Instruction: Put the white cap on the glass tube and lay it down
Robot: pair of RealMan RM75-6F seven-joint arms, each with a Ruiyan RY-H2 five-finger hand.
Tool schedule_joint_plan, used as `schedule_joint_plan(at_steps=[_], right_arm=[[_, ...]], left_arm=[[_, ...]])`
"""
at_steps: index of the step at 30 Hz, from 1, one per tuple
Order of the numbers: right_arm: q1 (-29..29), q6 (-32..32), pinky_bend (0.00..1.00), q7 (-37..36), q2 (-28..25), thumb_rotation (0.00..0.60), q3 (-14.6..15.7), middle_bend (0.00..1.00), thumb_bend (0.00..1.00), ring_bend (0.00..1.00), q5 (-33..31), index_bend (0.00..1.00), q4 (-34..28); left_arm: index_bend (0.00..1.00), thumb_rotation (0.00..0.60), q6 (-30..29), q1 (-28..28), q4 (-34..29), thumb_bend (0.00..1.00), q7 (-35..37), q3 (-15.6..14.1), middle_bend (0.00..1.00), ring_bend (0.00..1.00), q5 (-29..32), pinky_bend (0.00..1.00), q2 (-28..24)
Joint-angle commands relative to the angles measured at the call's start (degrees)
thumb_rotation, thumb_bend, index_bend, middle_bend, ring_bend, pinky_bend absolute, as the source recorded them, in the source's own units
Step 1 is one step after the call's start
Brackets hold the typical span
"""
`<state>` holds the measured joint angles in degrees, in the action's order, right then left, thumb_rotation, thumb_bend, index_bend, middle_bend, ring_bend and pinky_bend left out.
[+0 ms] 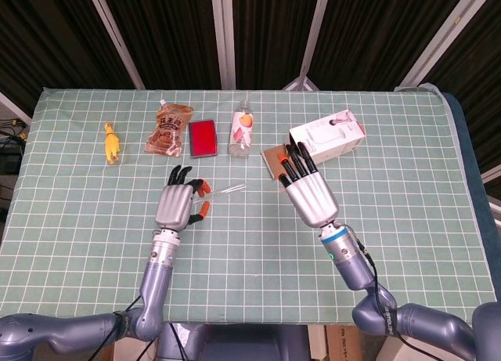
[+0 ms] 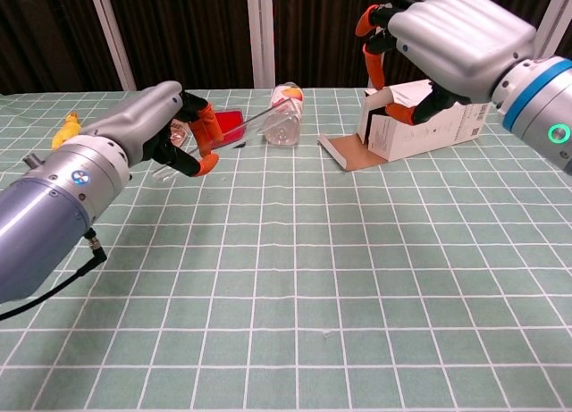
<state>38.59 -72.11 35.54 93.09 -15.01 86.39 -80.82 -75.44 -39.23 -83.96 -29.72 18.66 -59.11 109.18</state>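
My left hand [image 1: 178, 205] [image 2: 154, 133] holds the thin glass tube [image 1: 232, 189] [image 2: 247, 122] between thumb and fingers, above the table left of centre. The tube slants up, its free end pointing right toward my right hand [image 1: 308, 190] [image 2: 449, 35]. That hand hovers raised in front of the white box, its back to both cameras and its orange fingertips [image 2: 369, 38] curled toward the tube. The white cap it pinched a moment ago shows between its fingertips in the chest view. A gap remains between the tube's end and the right hand.
Along the far side lie a yellow toy [image 1: 112, 144], a snack bag [image 1: 168, 129], a red case [image 1: 203, 137], a plastic bottle [image 1: 242, 130] and an open white box [image 1: 327, 138] with its flap on the cloth. The green checked cloth [image 1: 250, 251] covers the table.
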Motion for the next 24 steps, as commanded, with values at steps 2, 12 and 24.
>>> schedule_joint_plan(at_steps=[2, 12, 24], right_arm=[[0.59, -0.32, 0.00, -0.06, 1.16, 0.600, 0.39, 0.21, 0.40, 0.02, 0.40, 0.61, 1.06], [2.37, -0.07, 0.00, -0.16, 3.75, 0.600, 0.18, 0.21, 0.40, 0.02, 0.31, 0.61, 3.12], [4.12, 0.66, 0.00, -0.49, 6.57, 0.600, 0.16, 0.21, 0.40, 0.02, -0.47, 0.61, 5.82]], left_arm=[[0.49, 0.600, -1.13, -0.25, 0.96, 0.76, -1.71, 0.75, 0.50, 0.12, 1.42, 0.01, 2.01], [0.49, 0.600, -0.17, -0.89, 1.48, 0.77, -3.04, 0.39, 0.50, 0.12, 1.20, 0.01, 2.42], [0.50, 0.600, -0.80, -0.78, 2.59, 0.79, -0.62, 0.25, 0.51, 0.12, -1.07, 0.01, 3.34]])
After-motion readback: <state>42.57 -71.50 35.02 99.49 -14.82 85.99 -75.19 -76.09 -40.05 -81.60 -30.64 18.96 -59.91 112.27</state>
